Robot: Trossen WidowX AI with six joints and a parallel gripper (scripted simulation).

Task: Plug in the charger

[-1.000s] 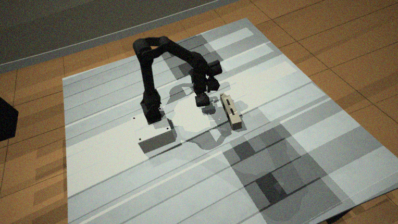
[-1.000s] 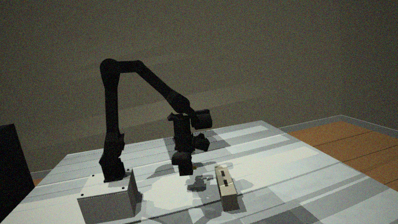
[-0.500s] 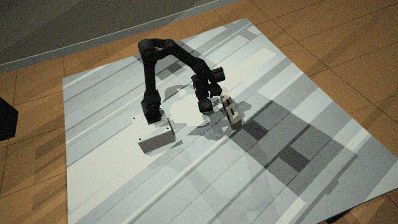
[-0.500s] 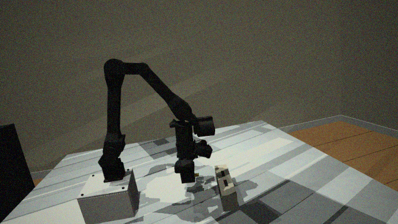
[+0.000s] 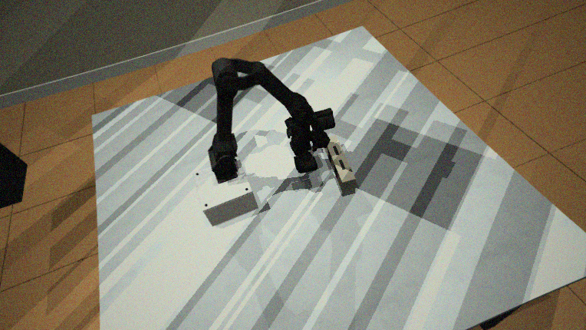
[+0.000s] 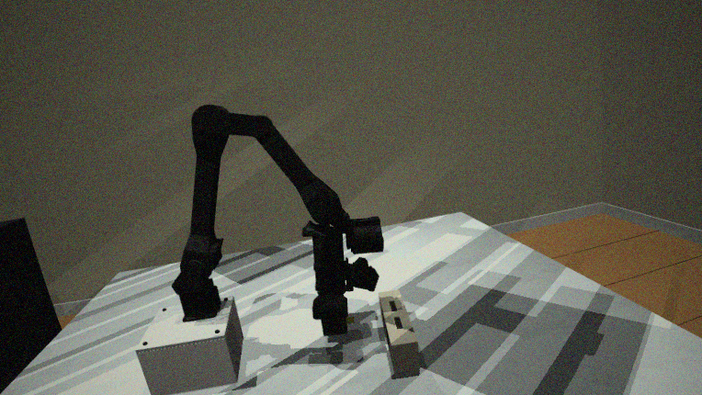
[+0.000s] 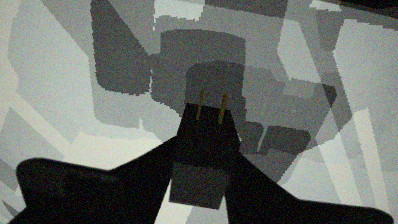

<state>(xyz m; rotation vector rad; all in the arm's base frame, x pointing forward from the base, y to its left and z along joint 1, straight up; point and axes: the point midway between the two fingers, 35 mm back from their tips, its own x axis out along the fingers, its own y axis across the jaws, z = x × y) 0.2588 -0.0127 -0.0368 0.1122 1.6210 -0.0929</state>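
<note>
My gripper (image 5: pixel 306 163) (image 6: pixel 334 321) (image 7: pixel 201 145) is shut on the black two-prong charger (image 7: pixel 206 142), whose body sits between the fingertips. Two thin brass prongs (image 7: pixel 222 109) stick out of it toward the top of the wrist view. In the top and exterior views the charger is mostly hidden against the dark fingers. The gripper points down, a little above the table. The beige power strip (image 5: pixel 347 176) (image 6: pixel 402 335) lies to the right of the gripper in the top and exterior views, apart from it. Two dark outlet slots show on its top. It is not seen in the wrist view.
The arm's base stands on a pale box (image 5: pixel 232 207) (image 6: pixel 188 365) at the left. The table (image 5: pixel 163 254) (image 6: pixel 530 343) carries striped grey and white patterns and shadows. A black object (image 5: pixel 10 176) (image 6: pixel 22 294) stands at the far left, off the table.
</note>
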